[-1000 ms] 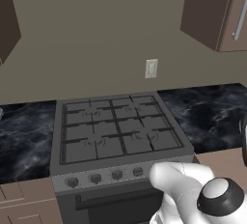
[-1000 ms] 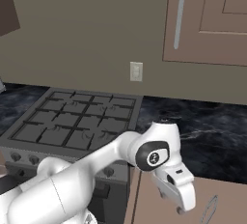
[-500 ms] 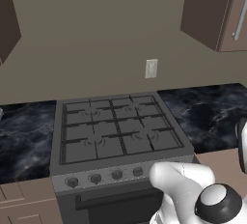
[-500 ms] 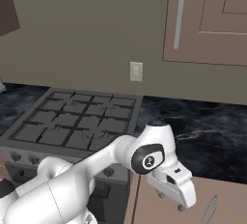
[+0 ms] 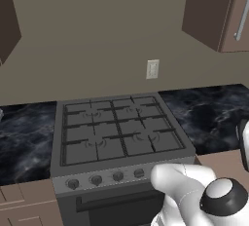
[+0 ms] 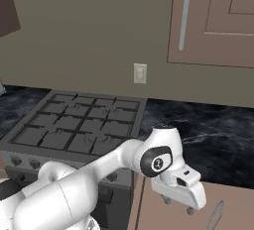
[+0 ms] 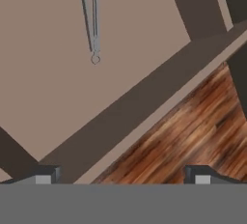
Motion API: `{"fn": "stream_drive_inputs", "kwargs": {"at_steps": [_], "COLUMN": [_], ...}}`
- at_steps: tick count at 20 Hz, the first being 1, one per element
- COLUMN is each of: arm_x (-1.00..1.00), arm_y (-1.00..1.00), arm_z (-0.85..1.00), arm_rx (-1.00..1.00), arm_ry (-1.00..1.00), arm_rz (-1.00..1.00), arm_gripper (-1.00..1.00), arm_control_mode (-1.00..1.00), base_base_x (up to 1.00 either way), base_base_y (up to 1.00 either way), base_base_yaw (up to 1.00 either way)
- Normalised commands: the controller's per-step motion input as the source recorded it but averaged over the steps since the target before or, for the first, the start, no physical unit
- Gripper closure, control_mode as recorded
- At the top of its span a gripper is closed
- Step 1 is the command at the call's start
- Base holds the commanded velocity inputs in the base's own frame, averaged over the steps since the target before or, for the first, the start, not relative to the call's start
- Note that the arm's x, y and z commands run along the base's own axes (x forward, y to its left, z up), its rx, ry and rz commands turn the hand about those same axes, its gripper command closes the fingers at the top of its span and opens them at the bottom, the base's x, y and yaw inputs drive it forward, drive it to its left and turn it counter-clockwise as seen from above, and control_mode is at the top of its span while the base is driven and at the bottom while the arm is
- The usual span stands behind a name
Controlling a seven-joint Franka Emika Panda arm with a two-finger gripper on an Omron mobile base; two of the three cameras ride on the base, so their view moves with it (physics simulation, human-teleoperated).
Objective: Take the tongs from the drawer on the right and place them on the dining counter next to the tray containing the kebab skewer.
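Note:
The tongs (image 7: 95, 44) lie in the open drawer (image 7: 48, 83), slim grey arms ending in a small ring, near the top of the hand view. My gripper (image 7: 123, 179) hangs open above the drawer's front rim, nothing between its fingers. From the right base camera the gripper (image 6: 178, 205) hovers over the light-brown drawer (image 6: 238, 197), with the tongs (image 6: 217, 215) just to its right, apart from the fingers. The dining counter, the tray and the kebab skewer are out of view.
A grey gas stove (image 5: 116, 132) stands left of the drawer, flanked by black marble counter (image 6: 218, 130). Brown upper cabinets (image 6: 213, 21) hang above at the right. Wooden floor (image 7: 193, 131) lies beyond the drawer front.
The wrist has shifted slightly left and lower over the drawer. The jaws have stayed open and the tongs have not moved.

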Motion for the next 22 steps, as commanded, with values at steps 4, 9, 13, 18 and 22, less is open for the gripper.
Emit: {"fn": "stream_drive_inputs", "kwargs": {"at_steps": [4, 9, 13, 18, 22], "arm_x": [0.01, 0.03, 0.08, 0.09, 0.17], "arm_y": [-0.28, -0.06, 0.0, 0.0, 0.0], "arm_z": [-0.14, -0.07, -0.02, 0.0, 0.0], "arm_rx": [0.08, 0.05, 0.02, 0.01, 0.0], "arm_ry": [0.03, 0.0, 0.0, 0.0, 0.01], "arm_rz": [0.15, 0.03, 0.0, 0.0, 0.0], "arm_gripper": [-1.0, -1.0, -1.0, -1.0, -1.0], "arm_control_mode": [-1.0, -1.0, -1.0, -1.0, -1.0], "base_base_x": [0.0, 0.0, 0.0, 0.0, 0.0], "base_base_y": [0.0, 0.0, 0.0, 0.0, 0.0], "base_base_yaw": [0.0, 0.0, 0.0, 0.0, 0.0]}}
